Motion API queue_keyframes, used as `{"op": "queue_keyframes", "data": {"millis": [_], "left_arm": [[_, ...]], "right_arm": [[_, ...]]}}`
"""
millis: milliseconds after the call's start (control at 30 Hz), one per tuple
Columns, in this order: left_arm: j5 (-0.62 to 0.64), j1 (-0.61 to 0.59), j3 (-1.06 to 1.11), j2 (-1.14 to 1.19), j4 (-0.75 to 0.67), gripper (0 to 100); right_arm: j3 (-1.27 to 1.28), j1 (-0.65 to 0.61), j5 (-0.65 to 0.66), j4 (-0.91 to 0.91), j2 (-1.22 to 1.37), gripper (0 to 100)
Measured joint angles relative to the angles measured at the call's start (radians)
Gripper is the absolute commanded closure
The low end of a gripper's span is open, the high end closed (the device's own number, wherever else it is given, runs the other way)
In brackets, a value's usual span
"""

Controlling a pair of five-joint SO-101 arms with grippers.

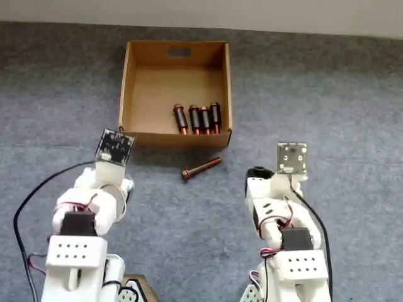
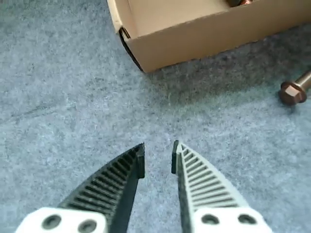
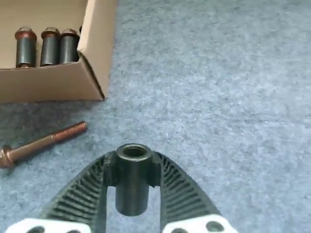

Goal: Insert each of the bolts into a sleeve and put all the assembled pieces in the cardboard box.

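Observation:
A copper bolt [image 1: 201, 168] lies on the grey carpet just in front of the cardboard box [image 1: 129, 94]. Its head [image 2: 293, 92] points toward the left arm's side, and its full length [image 3: 43, 143] shows in the right wrist view. Several bolts fitted in black sleeves [image 1: 197, 119] lie side by side inside the box against its front wall. My right gripper [image 3: 132, 170] is shut on an empty black sleeve [image 3: 132, 177], bore facing up, to the right of the bolt. My left gripper [image 2: 158, 158] hovers over bare carpet near the box's front left corner [image 2: 127, 36], slightly open and empty.
Grey carpet covers the whole work surface. The box's front wall [image 3: 48, 82] stands just behind the loose bolt. A black cable [image 1: 28, 195] loops at the left arm's side. Open carpet stretches to the right of the box.

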Motion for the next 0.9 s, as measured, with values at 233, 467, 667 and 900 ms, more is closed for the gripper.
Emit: {"op": "queue_keyframes", "data": {"millis": [233,467,667,900], "left_arm": [[0.0,0.169,-0.259,0.465,0.0,87],[-0.002,0.388,-0.4,0.758,0.015,87],[0.0,0.414,-0.539,0.922,0.015,87],[0.0,0.413,-0.687,1.046,0.015,86]], "right_arm": [[0.092,0.009,0.0,-0.002,-0.166,99.3],[0.132,0.009,0.0,-0.002,-0.233,99.3],[0.132,0.009,0.0,-0.002,-0.236,99.3],[0.132,0.009,0.0,-0.002,-0.236,99.3]]}}
